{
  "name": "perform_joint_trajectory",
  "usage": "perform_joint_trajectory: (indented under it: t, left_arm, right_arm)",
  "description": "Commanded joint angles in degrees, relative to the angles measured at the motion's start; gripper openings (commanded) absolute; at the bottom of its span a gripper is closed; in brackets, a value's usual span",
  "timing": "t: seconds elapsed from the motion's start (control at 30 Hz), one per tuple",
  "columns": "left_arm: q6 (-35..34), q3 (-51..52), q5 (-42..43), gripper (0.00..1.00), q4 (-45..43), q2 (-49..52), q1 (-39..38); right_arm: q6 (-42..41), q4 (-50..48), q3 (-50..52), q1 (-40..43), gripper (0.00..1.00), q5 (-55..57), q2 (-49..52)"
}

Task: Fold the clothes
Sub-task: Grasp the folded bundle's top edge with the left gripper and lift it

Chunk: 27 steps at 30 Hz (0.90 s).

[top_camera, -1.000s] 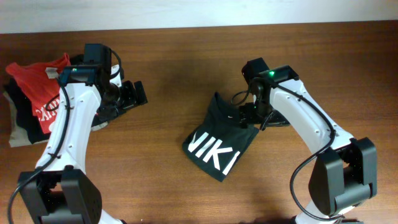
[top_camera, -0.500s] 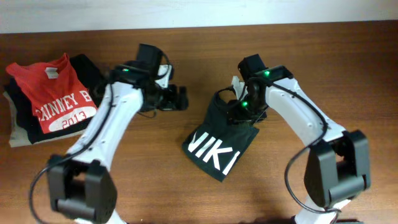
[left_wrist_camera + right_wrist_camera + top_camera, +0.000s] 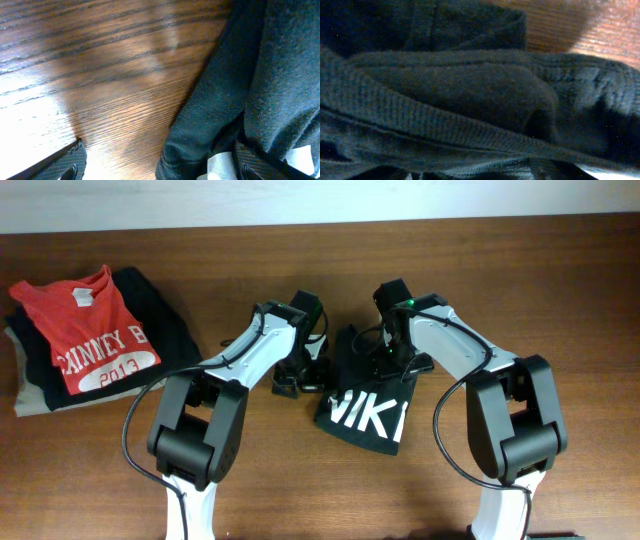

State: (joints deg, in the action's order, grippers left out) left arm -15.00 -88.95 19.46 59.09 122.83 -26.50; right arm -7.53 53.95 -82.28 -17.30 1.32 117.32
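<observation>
Currently | progress: T-shirt lies mid-table as a partly folded bundle, white letters up, top edge bunched; final folds judged outstanding | left end effector: fingers wide apart at shirt's edge, gripping nothing | right end effector: pressed into fabric, partly open, whether still moving cannot be told | containers: none seen

Very dark teal-black T-shirt: soft matt knit cloth, slightly fuzzy, ribbed along edge. White block letters: flat matt print. Brown table: wood w/ visible grain, smooth, semi-gloss, catches glare. Red T-shirt: matt cloth. White arm shells: smooth plastic.
</observation>
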Motion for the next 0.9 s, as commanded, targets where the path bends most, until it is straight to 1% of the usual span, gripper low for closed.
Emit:
perform_joint_trajectory:
  t: [0.0, 0.07, 0.1, 0.17, 0.2, 0.23, 0.27, 0.3, 0.33, 0.43, 0.5, 0.6, 0.67, 0.7, 0.73, 0.77, 0.8, 0.83, 0.87]
  left_arm:
    - [-0.7, 0.0, 1.4, 0.93, -1.5, -0.6, 0.4]
    - [-0.7, 0.0, 1.4, 0.93, -3.5, -4.4, 2.1]
    - [-0.1, 0.0, 1.4, 0.98, -4.9, -6.6, 3.2]
    - [2.9, 0.0, 1.9, 0.99, -9.2, -9.6, 4.7]
    - [7.3, 0.0, 5.5, 0.99, -12.2, -9.7, 4.8]
    - [9.3, 0.0, 6.9, 0.99, -13.8, -9.4, 4.8]
    - [9.6, 0.0, 6.9, 0.99, -16.2, -8.8, 4.8]
    - [10.3, 0.0, 8.1, 0.99, -19.4, -7.8, 4.8]
    - [11.7, 0.0, 11.2, 0.99, -22.1, -6.2, 4.8]
    - [11.7, 0.0, 14.9, 0.99, -26.9, -1.6, 4.8]
    - [11.7, 0.0, 16.9, 0.99, -28.7, 1.7, 4.8]
    - [11.7, 0.0, 20.3, 0.99, -30.0, 6.0, 4.1]
    - [11.7, 0.0, 23.8, 0.98, -29.6, 8.5, 2.0]
    - [11.7, 0.0, 23.8, 0.98, -29.5, 9.0, 1.2]
    - [11.7, 0.0, 23.8, 0.93, -29.5, 9.5, 0.2]
    - [11.7, 0.0, 23.4, 0.74, -29.6, 9.6, -0.6]
    - [11.7, 0.0, 22.8, 0.5, -29.9, 9.6, -1.0]
    - [11.7, 0.0, 22.7, 0.12, -30.8, 9.6, -0.8]
    - [11.6, 0.0, 22.6, 0.01, -31.2, 9.6, -0.4]
  right_arm:
    - [3.1, 0.7, -0.4, -1.2, 0.73, -0.3, 0.8]
    - [2.6, 2.7, -2.1, -1.3, 0.73, -0.7, -2.1]
    - [2.1, 3.9, -3.5, -1.0, 0.73, -0.7, -4.9]
    - [2.2, 7.0, -7.6, 0.4, 0.72, -0.7, -12.0]
    - [2.1, 7.8, -9.4, 1.4, 0.75, -0.7, -16.0]
    - [2.1, 8.5, -10.2, 2.1, 0.87, -0.9, -18.3]
    - [2.2, 9.8, -10.6, 2.8, 0.99, -1.8, -21.5]
    - [2.2, 12.2, -10.6, 3.1, 0.99, -2.7, -24.2]
    - [3.1, 14.3, -10.6, 3.1, 0.99, -2.6, -25.8]
    - [3.2, 19.3, -10.6, 3.1, 0.99, -2.2, -27.5]
    - [2.8, 21.7, -10.6, 3.1, 0.99, -2.2, -27.6]
    - [2.6, 22.6, -10.6, 3.1, 0.99, -2.2, -27.6]
    - [2.6, 22.9, -10.6, 3.1, 0.99, -2.2, -27.6]
    - [2.6, 23.0, -10.6, 3.1, 0.99, -2.2, -27.6]
    - [2.6, 23.3, -10.6, 3.1, 0.99, -2.2, -27.6]
    - [2.6, 23.4, -10.6, 3.1, 0.99, -2.2, -27.6]
    - [2.6, 23.5, -10.6, 3.1, 0.99, -2.2, -27.6]
    - [2.6, 23.5, -10.6, 3.1, 0.99, -2.2, -27.6]
    - [2.6, 23.5, -10.6, 3.1, 0.99, -2.2, -27.6]
